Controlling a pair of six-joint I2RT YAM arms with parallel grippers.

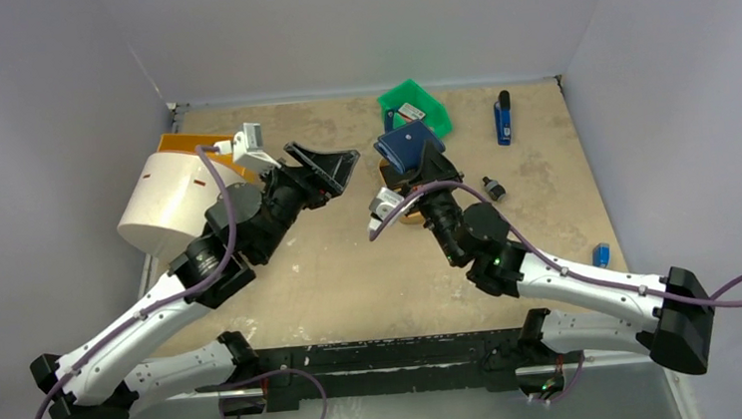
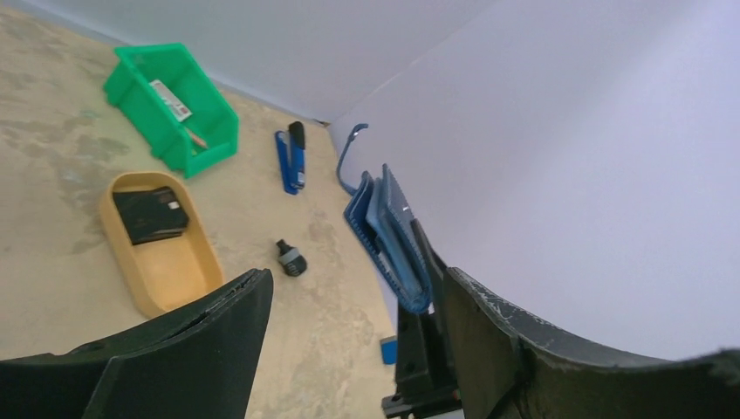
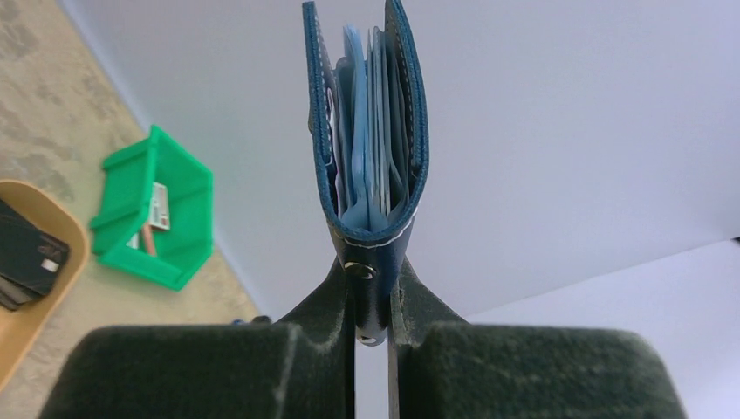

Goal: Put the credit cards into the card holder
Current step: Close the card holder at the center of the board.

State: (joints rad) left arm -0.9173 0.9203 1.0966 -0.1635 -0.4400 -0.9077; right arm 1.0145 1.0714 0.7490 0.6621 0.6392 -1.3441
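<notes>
- The card holder [image 3: 371, 131] is off the counter [image 1: 352, 271]. It is held edge-up in the air above the tan tray [image 2: 179, 266], toward the back middle.
- Its open mouth points away from the fingers, with the folded edge and snap down between them. I judge it is presented this way so the other hand can take it from the free side.
- Pale blue leaves show inside the mouth. I cannot tell whether they are lining or cards.
- The right gripper [image 3: 371, 288] is pinched nearly closed on the holder's bottom edge and carries all its weight there. That narrow grip leaves both covers free to gape.
- The left gripper [image 2: 353, 279] stands just beside the holder, apart from it. Its jaws are spread wide with nothing between them, so I read it as the hand meant to take the holder over.
- A black block [image 2: 150, 214] lies in the tray below.
- Further back, a green bin [image 2: 209, 131] holds a white slip [image 2: 170, 99]. It may be a card, but I cannot be sure.
</notes>
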